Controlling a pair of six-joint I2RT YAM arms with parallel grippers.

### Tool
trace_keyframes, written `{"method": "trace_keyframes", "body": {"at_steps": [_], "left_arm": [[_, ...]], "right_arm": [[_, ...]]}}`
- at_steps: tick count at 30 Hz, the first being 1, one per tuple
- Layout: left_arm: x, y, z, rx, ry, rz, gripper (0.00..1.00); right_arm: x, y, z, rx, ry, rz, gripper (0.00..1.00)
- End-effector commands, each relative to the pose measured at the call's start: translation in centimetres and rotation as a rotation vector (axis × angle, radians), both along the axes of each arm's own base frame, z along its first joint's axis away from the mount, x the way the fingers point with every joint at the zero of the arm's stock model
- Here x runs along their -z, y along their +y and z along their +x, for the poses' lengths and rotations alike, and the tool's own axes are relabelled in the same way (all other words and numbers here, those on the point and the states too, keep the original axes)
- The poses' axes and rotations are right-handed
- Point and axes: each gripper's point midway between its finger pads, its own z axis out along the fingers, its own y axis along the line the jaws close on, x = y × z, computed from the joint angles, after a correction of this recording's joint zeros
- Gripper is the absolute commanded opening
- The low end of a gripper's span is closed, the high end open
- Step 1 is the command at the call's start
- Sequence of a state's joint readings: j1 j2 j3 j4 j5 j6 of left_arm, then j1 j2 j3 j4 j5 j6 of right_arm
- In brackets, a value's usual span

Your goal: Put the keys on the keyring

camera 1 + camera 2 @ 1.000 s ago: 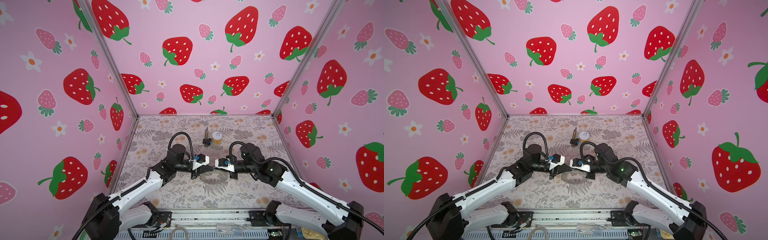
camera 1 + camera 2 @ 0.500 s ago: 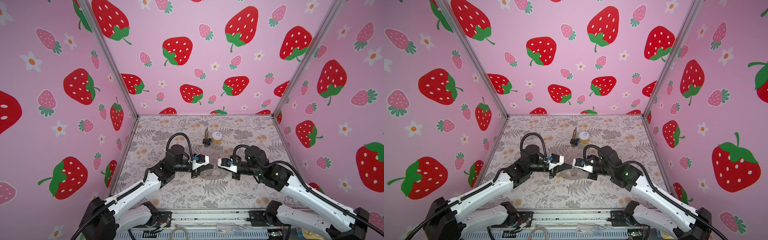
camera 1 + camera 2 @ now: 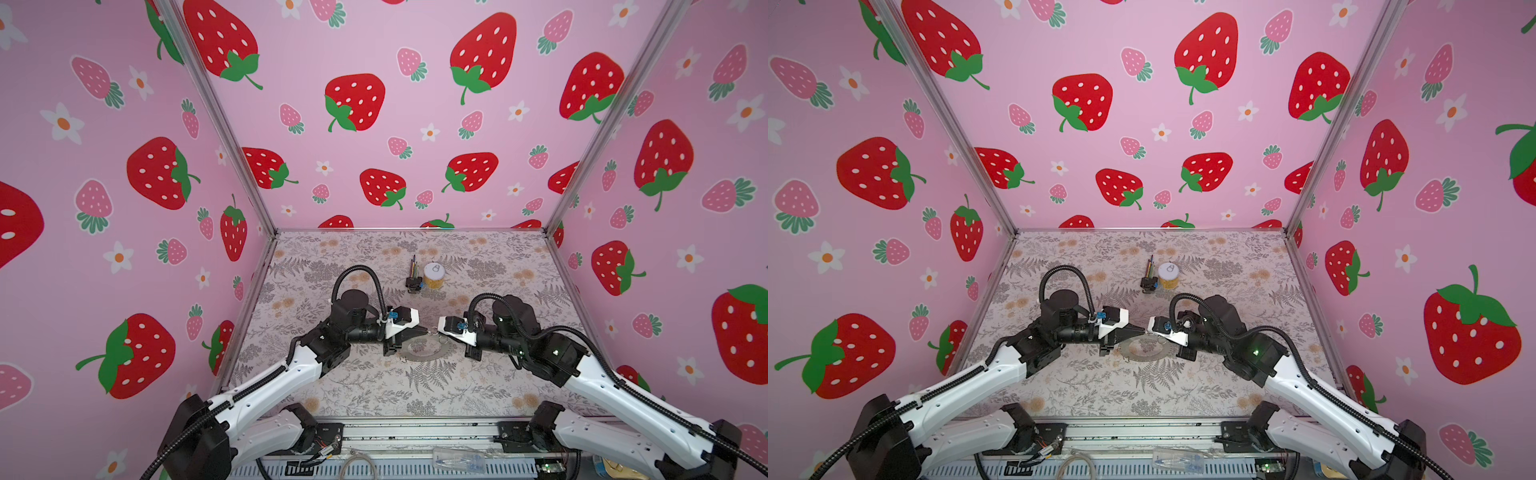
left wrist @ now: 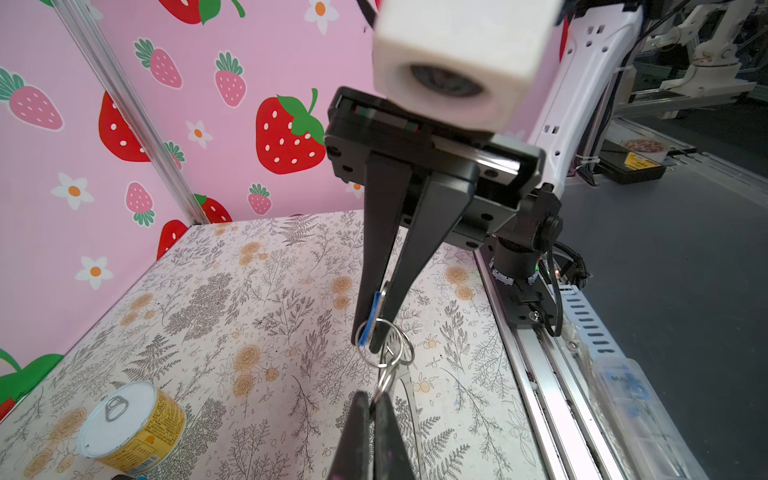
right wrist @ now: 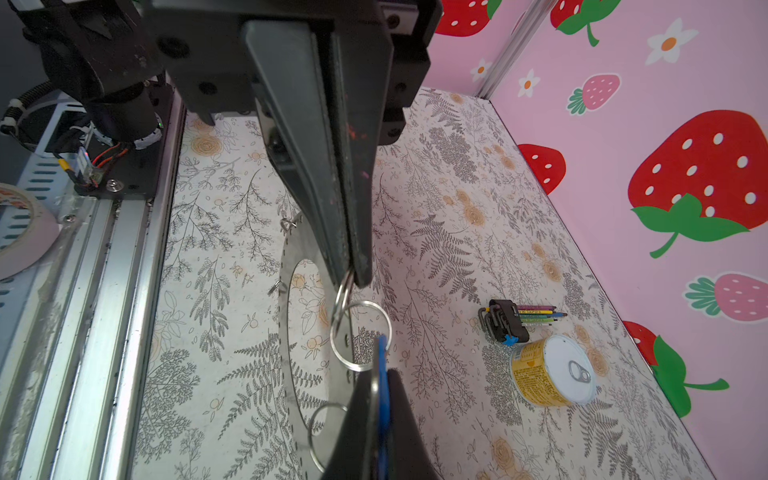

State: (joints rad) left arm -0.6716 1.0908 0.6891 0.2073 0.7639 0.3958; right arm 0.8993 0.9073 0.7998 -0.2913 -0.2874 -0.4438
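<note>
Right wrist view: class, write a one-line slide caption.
Right fingers pinch the blue key tag; left fingers hold a small ring, above the grey keyring hoop.

Glossy plastic keys (image 5: 382,365), shiny metal split rings (image 5: 360,367), matt keyring (image 3: 426,354).

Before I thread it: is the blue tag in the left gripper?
No, the blue tag is pinched in the right gripper; the left gripper holds a small metal ring.

Yellow can (image 3: 434,277) with a white pull-tab lid (image 3: 434,269) sitting on the floral table (image 3: 332,266), black clip of coloured sticks (image 3: 413,282) just beside the can, strawberry walls (image 3: 395,124) behind it.
</note>
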Motion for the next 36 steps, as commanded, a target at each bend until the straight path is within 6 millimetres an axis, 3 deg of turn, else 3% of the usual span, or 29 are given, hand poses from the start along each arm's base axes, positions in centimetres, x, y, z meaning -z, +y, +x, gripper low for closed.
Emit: {"method": "trace_keyframes", "body": {"at_steps": [1,17,23,36], "left_arm": [[-0.4,0.7,0.9,-0.056,-0.012,-0.007,0.00],[-0.5,1.3,2.3,-0.131,0.003,-0.016,0.00],[-0.4,1.6,2.8,-0.159,0.003,-0.011,0.00],[-0.3,2.0,3.7,-0.208,-0.006,-0.004,0.00]], "right_arm": [[-0.2,-1.2,1.4,0.102,-0.006,-0.002,0.00],[0.9,-1.9,2.5,0.164,-0.021,-0.064,0.00],[2.6,-2.3,2.7,0.175,-0.003,-0.143,0.00],[4.3,-2.3,2.5,0.167,0.012,-0.247,0.00]]}}
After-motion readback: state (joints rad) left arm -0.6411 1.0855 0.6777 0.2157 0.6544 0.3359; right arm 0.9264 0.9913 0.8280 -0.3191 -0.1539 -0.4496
